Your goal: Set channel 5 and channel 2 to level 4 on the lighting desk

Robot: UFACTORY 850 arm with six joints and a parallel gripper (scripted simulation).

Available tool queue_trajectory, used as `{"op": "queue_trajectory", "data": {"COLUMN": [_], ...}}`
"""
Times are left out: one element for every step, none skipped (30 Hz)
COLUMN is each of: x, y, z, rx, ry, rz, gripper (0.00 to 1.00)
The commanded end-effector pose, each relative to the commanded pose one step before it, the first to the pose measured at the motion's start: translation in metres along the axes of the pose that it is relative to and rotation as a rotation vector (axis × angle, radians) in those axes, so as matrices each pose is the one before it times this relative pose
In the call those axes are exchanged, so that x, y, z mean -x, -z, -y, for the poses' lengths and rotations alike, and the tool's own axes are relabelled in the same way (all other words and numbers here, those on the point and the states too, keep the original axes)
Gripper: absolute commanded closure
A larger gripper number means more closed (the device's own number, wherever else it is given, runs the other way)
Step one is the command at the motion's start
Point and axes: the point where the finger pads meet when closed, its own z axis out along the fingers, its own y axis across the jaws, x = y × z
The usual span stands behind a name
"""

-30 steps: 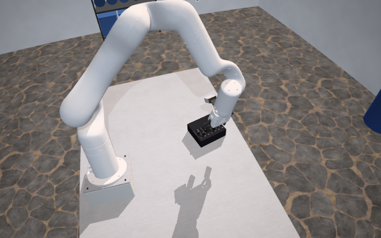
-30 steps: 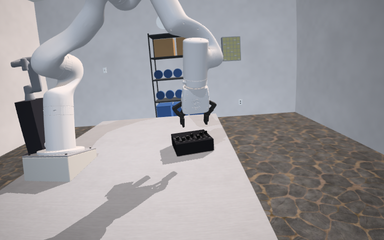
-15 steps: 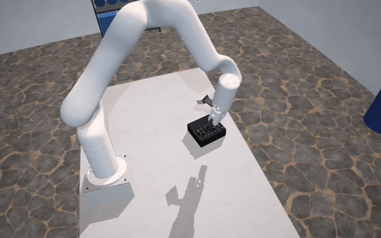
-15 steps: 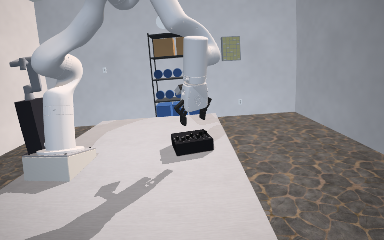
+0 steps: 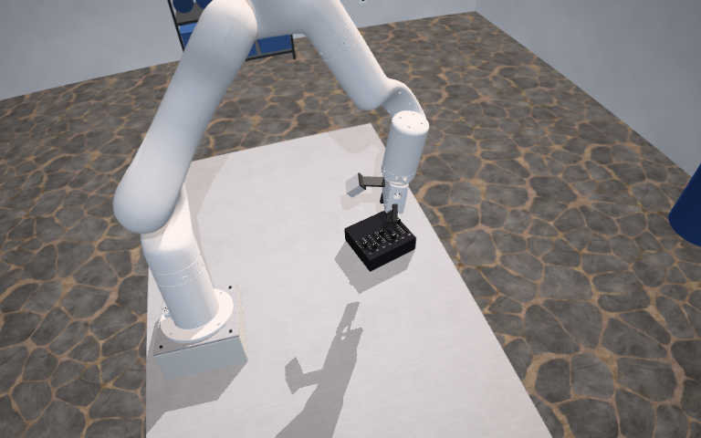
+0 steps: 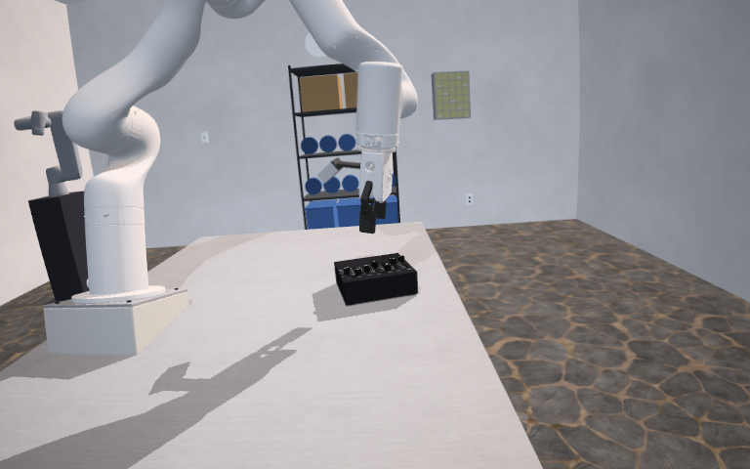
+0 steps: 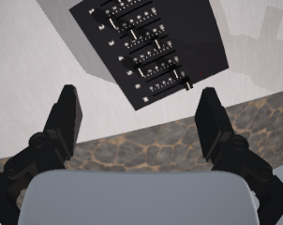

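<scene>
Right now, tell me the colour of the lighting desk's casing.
Black; the lighting desk shows it best in the exterior view.

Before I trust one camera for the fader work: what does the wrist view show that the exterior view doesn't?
Only the wrist view shows the fader slots, their scale marks and both spread black fingers. Only the exterior view shows the open gripper hanging above the desk without touching it, and the metal shelf rack behind. Both show the black box-shaped lighting desk on the white table.
</scene>
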Motion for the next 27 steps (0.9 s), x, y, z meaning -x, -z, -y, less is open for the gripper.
{"op": "queue_trajectory", "data": {"x": [-0.00606, -0.0006, -0.00044, -0.0003, -0.00016, -0.00004, 0.00007, 0.00016, 0.00023, 0.00029, 0.00032, 0.00034, 0.0, 0.0, 0.00034, 0.0004, 0.00035, 0.00029, 0.00023, 0.00017, 0.00012, 0.00006, 0.00003, 0.0, 0.0, 0.0, 0.0], "y": [0.00712, 0.0014, 0.00137, 0.00133, 0.00128, 0.00122, 0.00116, 0.00109, 0.001, 0.00092, 0.00083, 0.00073, 0.0, 0.0, 0.00064, 0.00055, 0.00045, 0.00036, 0.00027, 0.00019, 0.00012, 0.00006, 0.00002, 0.0, 0.0, 0.0, 0.0], "z": [-0.01194, -0.0027, -0.00262, -0.00251, -0.00238, -0.00224, -0.00208, -0.00191, -0.00173, -0.00154, -0.00135, -0.00116, 0.0, 0.0, -0.00098, -0.00076, -0.0006, -0.00046, -0.00033, -0.00022, -0.00014, -0.00007, -0.00002, 0.0, 0.0, 0.0, 0.0], "rx": [-0.02121, -0.00728, -0.00737, -0.00731, -0.00722, -0.00713, -0.00705, -0.00698, -0.00691, -0.00684, -0.00677, -0.00669, 0.0, 0.0, -0.01865, -0.00513, -0.00519, -0.00566, -0.00589, -0.00591, -0.0058, -0.00565, -0.00549, -0.00533, -0.00517, -0.00503, -0.00488], "ry": [0.27824, 0.04778, 0.04913, 0.04946, 0.0494, 0.04926, 0.04915, 0.04908, 0.04903, 0.04897, 0.0489, 0.04882, 0.0, 0.0, 0.14199, 0.03926, 0.04034, 0.04431, 0.04693, 0.04795, 0.04803, 0.04776, 0.04744, 0.04714, 0.04687, 0.04657, 0.04625], "rz": [0.0182, -0.00081, -0.00092, -0.00102, -0.00115, -0.00128, -0.00141, -0.00153, -0.00162, -0.00169, -0.00173, -0.00176, 0.0, 0.0, -0.00351, -0.0017, -0.0015, -0.00149, -0.00142, -0.00121, -0.00093, -0.00062, -0.00028, 0.00009, 0.00049, 0.00096, 0.00153], "gripper": [0.0, 0.0, 0.0, 0.0, 0.0, 0.0, 0.0, 0.0, 0.0, 0.0, 0.0, 0.0, 0.0, 0.0, 0.0, 0.0, 0.0, 0.0, 0.0, 0.0, 0.0, 0.0, 0.0, 0.0, 0.0, 0.0, 0.0]}}
